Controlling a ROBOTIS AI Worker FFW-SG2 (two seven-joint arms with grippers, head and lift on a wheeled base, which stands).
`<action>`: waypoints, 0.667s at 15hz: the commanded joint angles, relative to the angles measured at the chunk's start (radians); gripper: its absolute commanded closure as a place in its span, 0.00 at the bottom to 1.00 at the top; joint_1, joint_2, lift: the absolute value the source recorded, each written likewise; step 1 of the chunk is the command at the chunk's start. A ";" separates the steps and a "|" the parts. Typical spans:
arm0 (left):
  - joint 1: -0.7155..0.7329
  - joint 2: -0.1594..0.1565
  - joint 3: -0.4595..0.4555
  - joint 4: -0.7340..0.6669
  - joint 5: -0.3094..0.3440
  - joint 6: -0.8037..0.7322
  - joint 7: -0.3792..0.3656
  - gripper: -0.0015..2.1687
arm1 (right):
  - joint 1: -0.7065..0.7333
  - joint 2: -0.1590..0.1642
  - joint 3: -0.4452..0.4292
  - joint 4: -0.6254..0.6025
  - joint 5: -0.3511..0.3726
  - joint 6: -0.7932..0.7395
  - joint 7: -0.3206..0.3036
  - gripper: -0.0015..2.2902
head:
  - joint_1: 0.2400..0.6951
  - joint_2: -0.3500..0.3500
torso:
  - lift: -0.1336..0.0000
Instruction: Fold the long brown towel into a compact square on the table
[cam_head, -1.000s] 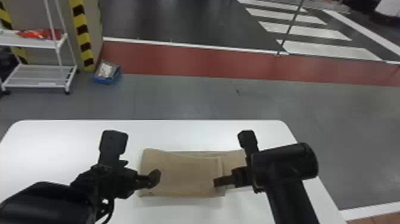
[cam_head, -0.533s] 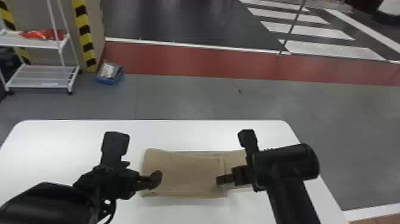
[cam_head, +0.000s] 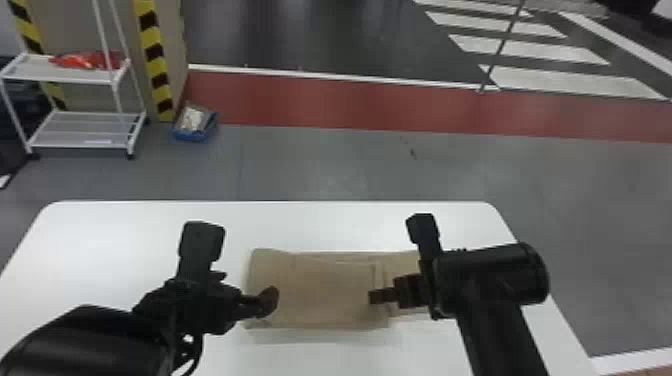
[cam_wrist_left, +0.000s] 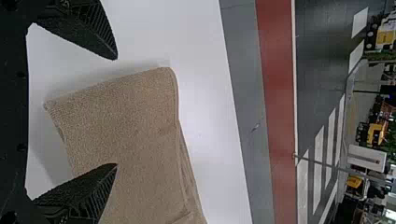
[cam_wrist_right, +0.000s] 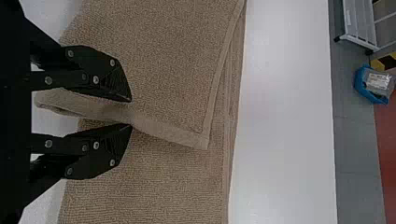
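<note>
Operating remotely, I record the towel (cam_head: 320, 295) lying folded in layers on the counter (cam_head: 325, 225), between my two arms; its upper flap (cam_wrist_right: 154, 60) spans from the left end to near the right claw (cam_head: 375, 296), and the lower layer shows past it on the right. Left claw (cam_head: 267, 302): over the towel's left end, fingers wide apart with nothing gripped; in the left wrist view one finger (cam_wrist_left: 88, 189) overlaps the cloth and the other lies over bare white surface. Right claw: at the flap's end, fingers parted narrowly, the hem (cam_wrist_right: 175, 133) running through the gap. I cannot tell whether either finger touches it. Beyond the counter, on the floor: a white cart (cam_head: 85, 115) and a blue bin (cam_head: 192, 135).
</note>
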 joint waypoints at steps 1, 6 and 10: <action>0.000 0.000 0.000 0.003 0.000 -0.003 0.000 0.03 | 0.000 0.000 -0.001 0.000 0.001 -0.001 0.002 0.40 | 1.00 0.22 | 1.00; 0.000 0.000 0.004 0.001 0.000 -0.003 0.000 0.04 | 0.012 0.000 -0.005 -0.022 -0.012 -0.011 0.011 0.50 | 1.00 0.22 | 1.00; 0.005 0.000 0.010 -0.008 0.000 0.000 -0.001 0.04 | 0.038 0.000 -0.034 -0.146 -0.083 -0.017 0.023 0.50 | 1.00 0.24 | 1.00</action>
